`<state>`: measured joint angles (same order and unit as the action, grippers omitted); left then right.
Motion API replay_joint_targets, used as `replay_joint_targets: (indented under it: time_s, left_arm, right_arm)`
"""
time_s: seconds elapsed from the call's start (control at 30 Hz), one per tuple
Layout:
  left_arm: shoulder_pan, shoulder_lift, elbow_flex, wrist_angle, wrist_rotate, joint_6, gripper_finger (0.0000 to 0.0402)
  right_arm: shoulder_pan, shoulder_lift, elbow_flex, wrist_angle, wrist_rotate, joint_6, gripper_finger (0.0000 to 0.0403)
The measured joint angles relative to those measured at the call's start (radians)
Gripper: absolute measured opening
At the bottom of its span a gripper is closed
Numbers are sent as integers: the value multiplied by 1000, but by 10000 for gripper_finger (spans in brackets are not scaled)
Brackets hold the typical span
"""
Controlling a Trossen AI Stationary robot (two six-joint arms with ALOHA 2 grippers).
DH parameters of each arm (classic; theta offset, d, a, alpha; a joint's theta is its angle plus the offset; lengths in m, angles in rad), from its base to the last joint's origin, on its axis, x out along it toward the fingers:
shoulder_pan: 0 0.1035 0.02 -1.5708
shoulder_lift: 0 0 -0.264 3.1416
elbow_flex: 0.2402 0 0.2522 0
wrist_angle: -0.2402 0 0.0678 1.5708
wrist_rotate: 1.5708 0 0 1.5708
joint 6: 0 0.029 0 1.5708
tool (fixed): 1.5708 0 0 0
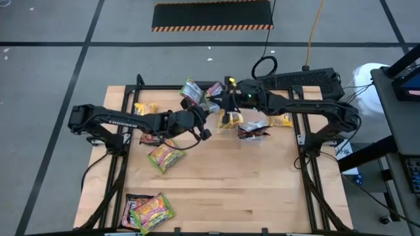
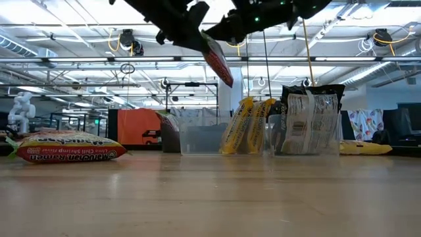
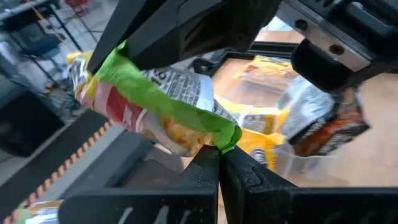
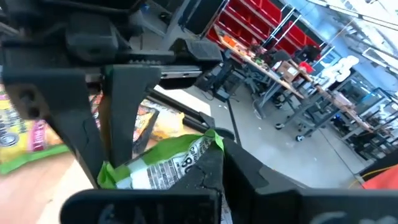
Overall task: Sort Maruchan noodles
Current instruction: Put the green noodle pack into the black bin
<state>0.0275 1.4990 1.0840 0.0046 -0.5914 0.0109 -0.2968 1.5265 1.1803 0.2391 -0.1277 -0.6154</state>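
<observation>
Fingers of both grippers meet on one green-edged packet, held up in the air above the far middle of the counter. Our left gripper pinches the packet's green corner, its fingers pressed tight on the seal. Our right gripper seems to nip the same packet at the other end of that seal, though its wrist view is crowded and we hedge on that.

From overhead, more packets lie scattered: a pair at 7 o'clock near the front edge, one at 9 o'clock below the left arm, a yellow one at 10 o'clock, and a dark one near 1 o'clock. The low view shows yellow packets and dark ones standing upright in clear tubs.

We judge the packet light, crinkly and slippery, with brittle noodles inside. The flat sealed edge is the place to grip; squeezing the middle could crack the block.
</observation>
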Motion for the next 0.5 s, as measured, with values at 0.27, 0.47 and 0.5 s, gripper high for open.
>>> replay_joint_targets:
  time_s: [0.27, 0.47, 0.5]
  left_arm:
    - [102, 0, 0, -2, -17, 14, 1]
    - [151, -14, 0, -80, -17, 13, 1]
    - [162, -14, 0, -100, -18, 13, 1]
  right_arm:
    - [-70, 170, 171, -3, -104, 2, 0]
    - [-125, 275, 267, -9, -221, 35, 0]
    - [-131, 287, 276, -9, -224, 35, 0]
